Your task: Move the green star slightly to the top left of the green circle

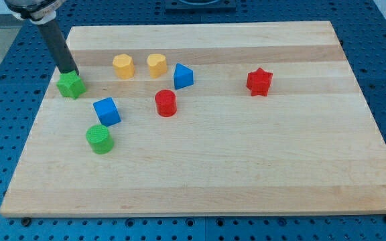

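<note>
The green star lies near the board's left edge, toward the view's top left. The green circle stands below it and a little to the right, with the blue cube between them. My tip is at the star's top edge, touching or nearly touching it from the view's top. The rod rises up and to the left out of the view.
Two yellow blocks sit side by side near the top. A blue triangle is to their right, a red cylinder is below it, and a red star is on the right. The board's left edge is close to the green star.
</note>
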### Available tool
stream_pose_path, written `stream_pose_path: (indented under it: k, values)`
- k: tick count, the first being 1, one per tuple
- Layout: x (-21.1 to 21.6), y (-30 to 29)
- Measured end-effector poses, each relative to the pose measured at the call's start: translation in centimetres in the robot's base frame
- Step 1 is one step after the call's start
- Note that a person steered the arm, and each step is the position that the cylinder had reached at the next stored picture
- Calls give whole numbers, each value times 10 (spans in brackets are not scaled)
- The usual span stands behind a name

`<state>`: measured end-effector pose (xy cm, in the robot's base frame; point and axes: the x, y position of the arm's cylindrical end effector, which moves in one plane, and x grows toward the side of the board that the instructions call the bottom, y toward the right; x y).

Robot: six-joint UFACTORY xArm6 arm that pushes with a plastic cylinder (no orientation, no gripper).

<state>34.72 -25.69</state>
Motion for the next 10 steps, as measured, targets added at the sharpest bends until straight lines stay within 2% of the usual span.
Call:
stream_pose_path:
  k: [2,4,6,8,10]
  values:
    - [0,-2]
    - [-44,-21]
    - [-34,-21]
    - [21,-21]
    - [98,-21]
